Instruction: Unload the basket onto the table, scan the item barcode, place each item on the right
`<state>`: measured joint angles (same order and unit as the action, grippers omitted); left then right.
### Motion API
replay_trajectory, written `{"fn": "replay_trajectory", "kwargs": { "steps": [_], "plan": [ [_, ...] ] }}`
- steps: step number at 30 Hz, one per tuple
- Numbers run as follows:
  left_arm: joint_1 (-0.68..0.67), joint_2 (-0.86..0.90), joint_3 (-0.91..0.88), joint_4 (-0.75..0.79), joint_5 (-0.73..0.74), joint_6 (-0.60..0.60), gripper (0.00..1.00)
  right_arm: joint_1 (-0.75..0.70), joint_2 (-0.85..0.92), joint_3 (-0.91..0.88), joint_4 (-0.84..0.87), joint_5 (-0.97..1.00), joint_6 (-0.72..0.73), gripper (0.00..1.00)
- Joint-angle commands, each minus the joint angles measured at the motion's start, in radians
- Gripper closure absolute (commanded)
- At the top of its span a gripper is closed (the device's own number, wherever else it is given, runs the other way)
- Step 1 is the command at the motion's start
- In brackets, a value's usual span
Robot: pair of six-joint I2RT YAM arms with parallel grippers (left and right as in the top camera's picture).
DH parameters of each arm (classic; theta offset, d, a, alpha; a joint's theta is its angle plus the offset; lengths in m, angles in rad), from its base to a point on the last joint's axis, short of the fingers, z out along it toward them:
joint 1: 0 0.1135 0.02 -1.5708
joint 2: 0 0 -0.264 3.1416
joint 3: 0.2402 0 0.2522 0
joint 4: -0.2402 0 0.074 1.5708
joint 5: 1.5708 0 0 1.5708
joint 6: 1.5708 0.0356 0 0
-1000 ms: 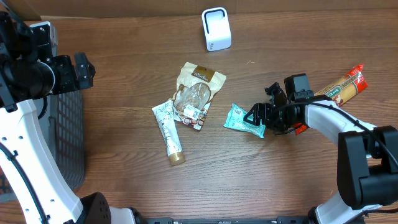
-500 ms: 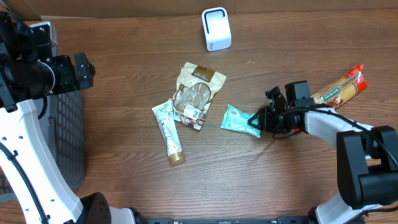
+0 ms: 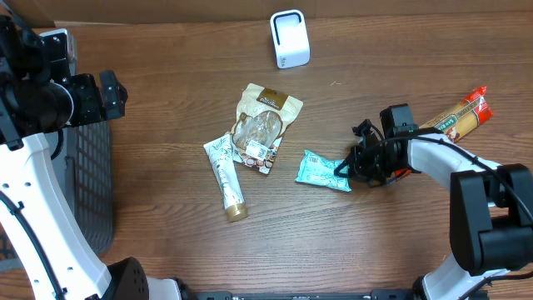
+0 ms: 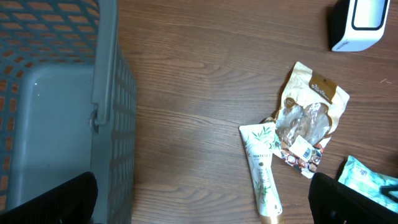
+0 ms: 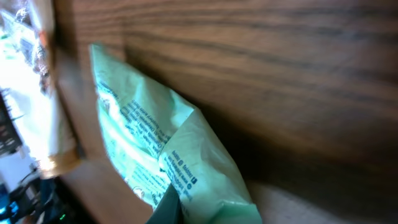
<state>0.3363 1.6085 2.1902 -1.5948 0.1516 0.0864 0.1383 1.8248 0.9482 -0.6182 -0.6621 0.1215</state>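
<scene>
Wooden table (image 3: pixel 166 83): right gripper (image 3: pixel 342 171) clamped shut on the teal packet (image 3: pixel 321 169), scanner (image 3: pixel 290 38) well apart, scanning not yet done.

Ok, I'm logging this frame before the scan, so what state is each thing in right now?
left pincer: open, holding nothing.
right pincer: shut on the teal packet.
teal packet: gripped at one edge.
brown pouch: lying flat, untouched.
cream tube: lying flat, capped.
white scanner: upright, nothing in front of it.
orange snack bar: lying flat, untouched.
grey basket: upright, nothing visible inside.
</scene>
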Motion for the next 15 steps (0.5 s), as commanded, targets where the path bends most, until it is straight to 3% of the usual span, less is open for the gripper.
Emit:
{"fn": "replay_trajectory", "kwargs": {
  "steps": [1, 15],
  "plan": [
    [0.004, -0.004, -0.003, -0.002, -0.006, 0.026, 0.0, 0.004, -0.042, 0.13, -0.067, -0.157, -0.043, 0.96],
    [0.004, -0.003, -0.003, -0.002, -0.005, 0.026, 0.0, 0.004, -0.286, 0.272, -0.248, -0.124, -0.04, 0.96]
  ]
}}
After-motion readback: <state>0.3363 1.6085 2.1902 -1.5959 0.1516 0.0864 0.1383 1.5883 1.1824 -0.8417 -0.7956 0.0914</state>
